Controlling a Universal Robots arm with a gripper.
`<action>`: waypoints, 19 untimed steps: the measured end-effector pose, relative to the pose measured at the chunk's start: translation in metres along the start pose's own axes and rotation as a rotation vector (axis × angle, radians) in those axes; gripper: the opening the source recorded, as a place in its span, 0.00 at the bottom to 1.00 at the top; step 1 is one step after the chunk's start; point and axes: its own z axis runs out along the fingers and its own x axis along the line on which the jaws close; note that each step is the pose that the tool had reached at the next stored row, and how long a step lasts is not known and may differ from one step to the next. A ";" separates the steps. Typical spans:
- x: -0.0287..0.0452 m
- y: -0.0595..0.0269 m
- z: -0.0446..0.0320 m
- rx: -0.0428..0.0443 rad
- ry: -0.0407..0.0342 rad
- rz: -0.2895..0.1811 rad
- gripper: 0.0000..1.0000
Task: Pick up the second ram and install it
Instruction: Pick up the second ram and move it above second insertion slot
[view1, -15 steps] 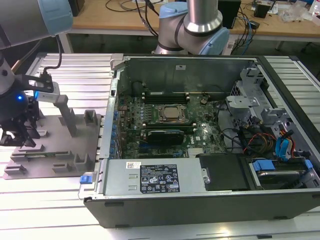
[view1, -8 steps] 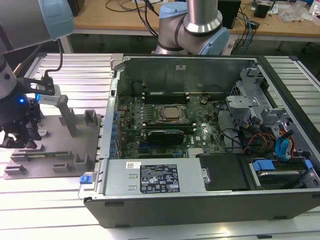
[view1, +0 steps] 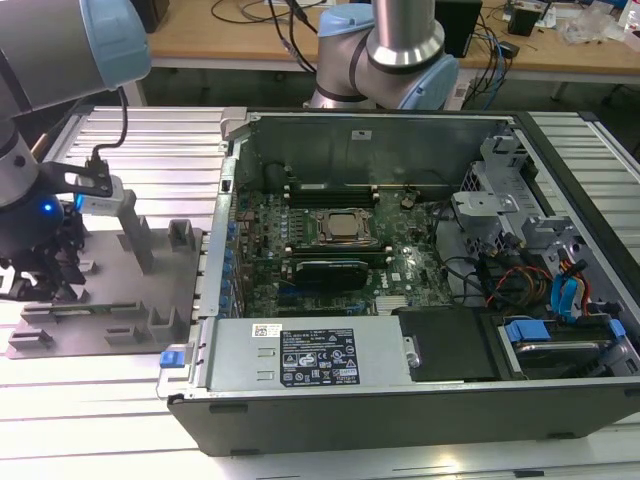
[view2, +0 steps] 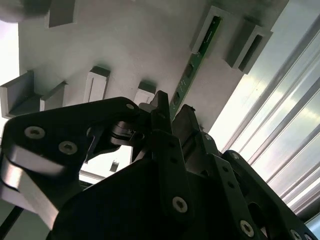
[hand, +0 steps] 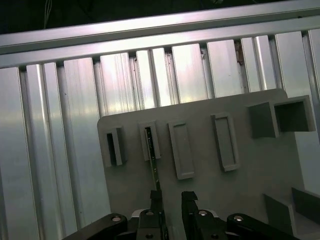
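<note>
The black two-finger gripper (view2: 172, 112) hangs over the flat grey plastic fixture plate (view1: 150, 290), which lies at the exterior view's left, in the lower part of that frame, on the ribbed aluminium table (view1: 120, 420). The open black computer case (view1: 400, 385) with its green motherboard (view1: 400, 270) sits well apart, in the middle and towards the exterior view's right.

The long, thin green memory stick (view2: 192, 67) with its row of small dark chips stands on its edge on the plate, its far end seated in a grey slotted holder block (view2: 206, 31). In the second wrist view its near end runs into the gap between the black fingertips (view2: 160, 105). The jaws stand apart, one on each side of the stick, with daylight showing between them in both wrist views. They do not look pressed onto it.

The stick is likely light and stiff, but thin and easily damaged. The chips and the contact edge should take no scraping, and bending across its length could crack it. The safest hold seems to be across the two flat faces near the upper edge, close to mid-length so it hangs level. Its smooth faces may slip under a weak pinch.
</note>
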 end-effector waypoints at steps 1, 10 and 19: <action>0.0000 -0.0001 0.0008 0.0000 0.0000 0.000 0.28; 0.0002 -0.0005 0.0106 0.0000 0.0000 0.000 0.28; 0.0006 -0.0011 0.0215 -0.0007 0.0007 0.000 0.28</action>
